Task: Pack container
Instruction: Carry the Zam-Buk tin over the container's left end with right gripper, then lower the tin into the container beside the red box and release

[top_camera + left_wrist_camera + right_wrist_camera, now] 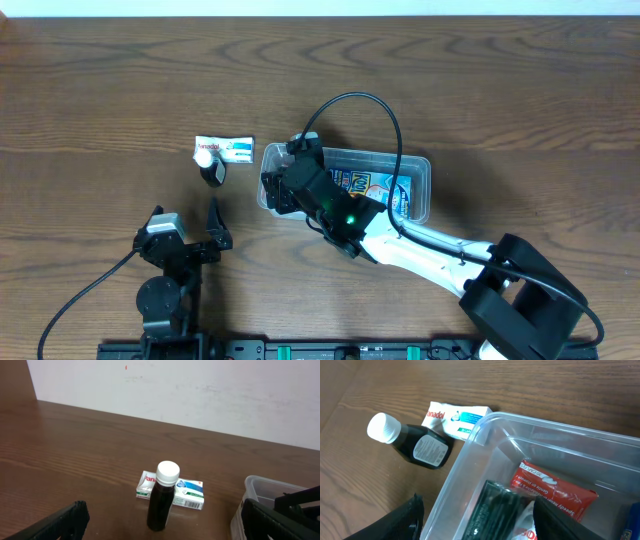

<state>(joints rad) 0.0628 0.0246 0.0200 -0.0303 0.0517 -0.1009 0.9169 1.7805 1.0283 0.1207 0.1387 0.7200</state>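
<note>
Clear rectangular plastic tub (428,172) half hidden overhead by right pincer (485,520), spread astride its wall, red sachet (555,490) inside seen only from wrist, left pincer (219,226) spread

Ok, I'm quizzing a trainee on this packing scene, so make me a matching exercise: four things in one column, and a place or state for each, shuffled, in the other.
Things
1. dark bottle
2. white medicine box
3. red packet
4. left gripper

Places or states
A. inside the clear container
B. open, holding nothing
C. lying flat on the table, beside the bottle
D. standing upright, white cap on

Pairs: 1-D, 2-C, 3-A, 4-B
</note>
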